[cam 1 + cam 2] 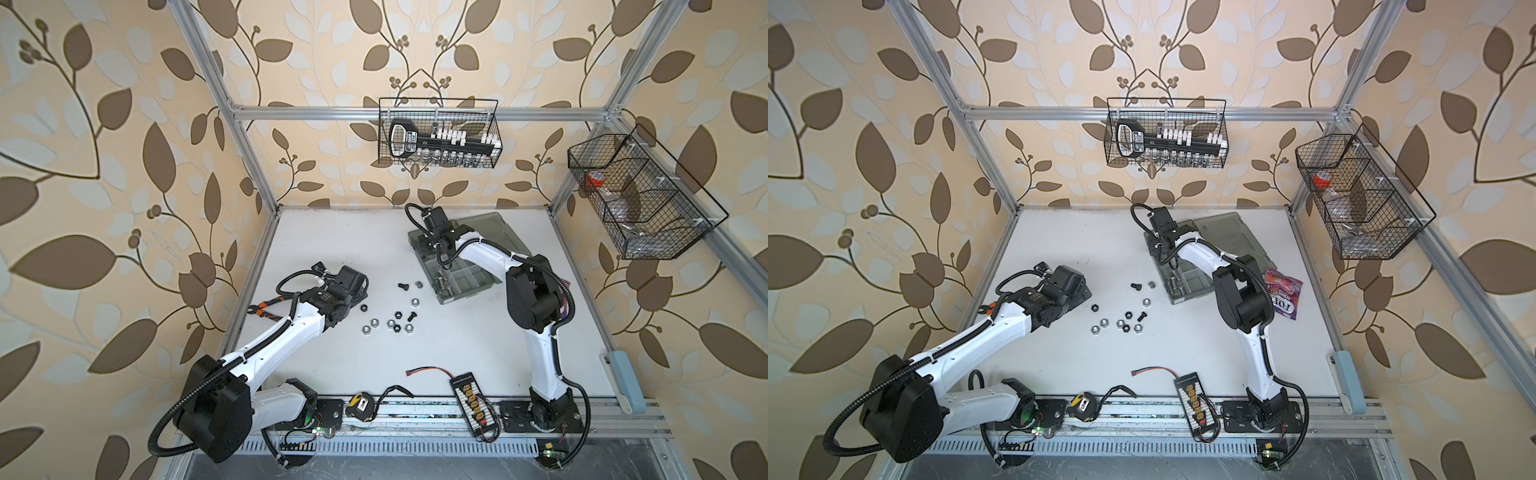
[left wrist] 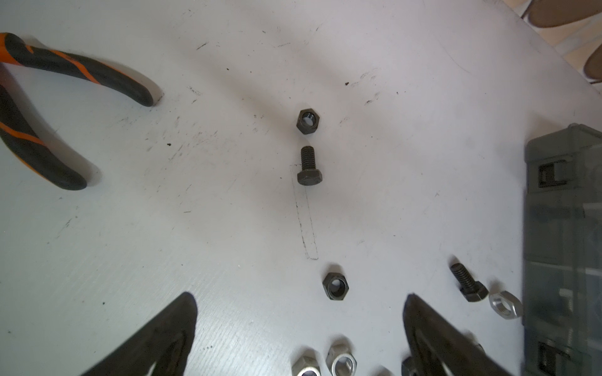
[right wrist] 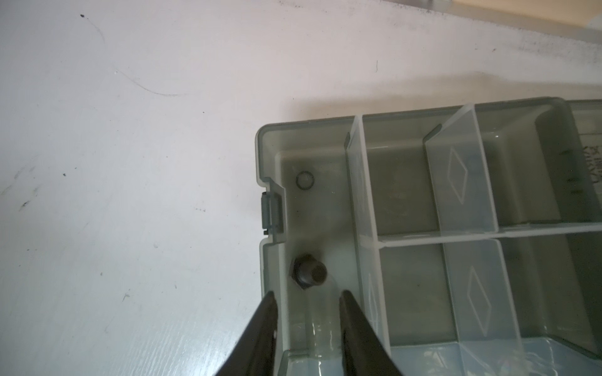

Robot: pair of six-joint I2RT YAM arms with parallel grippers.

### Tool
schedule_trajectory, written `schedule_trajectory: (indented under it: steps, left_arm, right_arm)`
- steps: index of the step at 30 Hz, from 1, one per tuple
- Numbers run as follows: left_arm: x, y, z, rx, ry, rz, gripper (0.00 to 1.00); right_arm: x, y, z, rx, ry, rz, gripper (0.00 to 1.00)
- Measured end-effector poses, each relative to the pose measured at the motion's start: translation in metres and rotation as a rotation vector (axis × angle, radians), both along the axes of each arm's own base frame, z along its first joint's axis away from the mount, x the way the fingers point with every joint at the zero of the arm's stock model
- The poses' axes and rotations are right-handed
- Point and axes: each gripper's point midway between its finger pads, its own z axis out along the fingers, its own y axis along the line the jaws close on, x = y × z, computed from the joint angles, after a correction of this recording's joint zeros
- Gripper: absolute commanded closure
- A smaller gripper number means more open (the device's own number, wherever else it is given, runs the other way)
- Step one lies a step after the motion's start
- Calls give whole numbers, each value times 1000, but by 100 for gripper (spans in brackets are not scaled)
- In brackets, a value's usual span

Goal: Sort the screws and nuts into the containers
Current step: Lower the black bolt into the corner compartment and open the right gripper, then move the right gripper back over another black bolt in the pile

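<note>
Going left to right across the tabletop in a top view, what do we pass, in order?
pliers → scattered nuts and screws → organizer case

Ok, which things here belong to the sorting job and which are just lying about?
Job: screws, nuts, organizer case compartments.
Lying about: pliers, tape measure, connector board, snack bag, wire baskets.

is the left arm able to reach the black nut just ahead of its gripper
Probably yes: the left gripper is open and the black nut lies unobstructed on the table just past its tips.
</note>
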Motion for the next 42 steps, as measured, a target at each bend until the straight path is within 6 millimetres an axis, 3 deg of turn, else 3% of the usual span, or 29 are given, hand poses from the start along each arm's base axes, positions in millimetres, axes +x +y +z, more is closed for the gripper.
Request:
schedule_trajectory:
  steps: [4,11,16,19,25,30,37,42]
  left_arm:
    - [0,0,0,1,2,-1,1]
    - [1,-1,-1,4,6,-1,1]
    - [2,-1,1,0,0,-1,1]
    - [2,-1,1,1,1,0,1]
    - [2,-1,1,1,0,0,1]
    - [3,-1,1,0,-1,0,1]
    - [2,-1,1,0,0,0,1]
    - [2,-1,1,1,0,0,1]
  right_arm:
    - [-2,1,1,11,3,7,65]
    - [-35,1,19,24,-8,48,56]
    - [-64,23,48,38,-62,130,55]
    - [-84,39,51,27,-69,192,52]
    - [-118,53,23,-44,-11,292,48]
    - [-126,56,3,-99,30,338,46]
    - [-139,68,-42,-184,123,408,45]
    - [-137,70,-54,-210,143,415,44]
